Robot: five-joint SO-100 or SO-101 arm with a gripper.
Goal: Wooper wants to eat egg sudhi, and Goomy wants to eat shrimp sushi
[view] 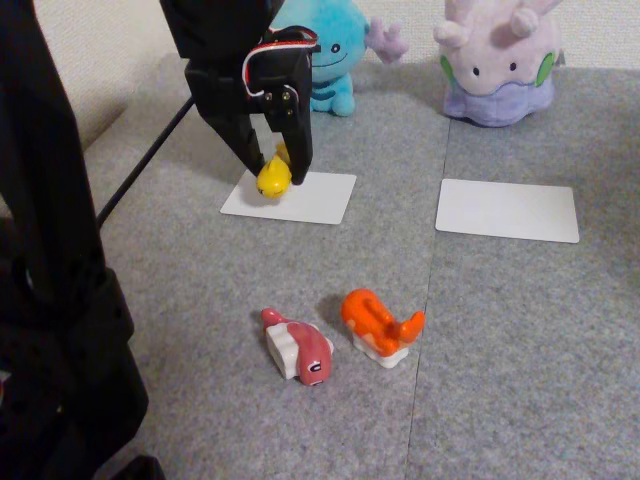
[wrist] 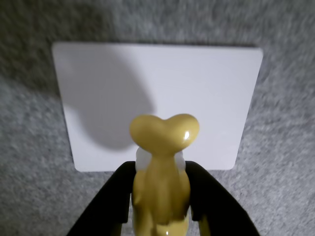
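The gripper [view: 277,168] is closed on the egg sushi [view: 273,178], its two black fingers pressing the yellow toy from either side. In the wrist view the gripper [wrist: 160,196] comes in from the bottom edge, and the egg sushi [wrist: 162,162] stands between the fingers with its heart-shaped tail fin pointing away from the camera and a bit of white rice base showing at its sides. The toy hangs over the near edge of a white card [wrist: 162,88], where it casts a shadow. In the fixed view that left card [view: 310,200] lies on the grey mat [view: 520,340] in front of Wooper [view: 330,55], the blue plush at the back. A second white card [view: 508,210] lies to the right, in front of Goomy [view: 498,60], the lilac plush. Nearer the camera, well apart from both cards, the shrimp sushi [view: 380,325] sits on the mat, with a pink-red toy [view: 298,346] just beside it on the left.
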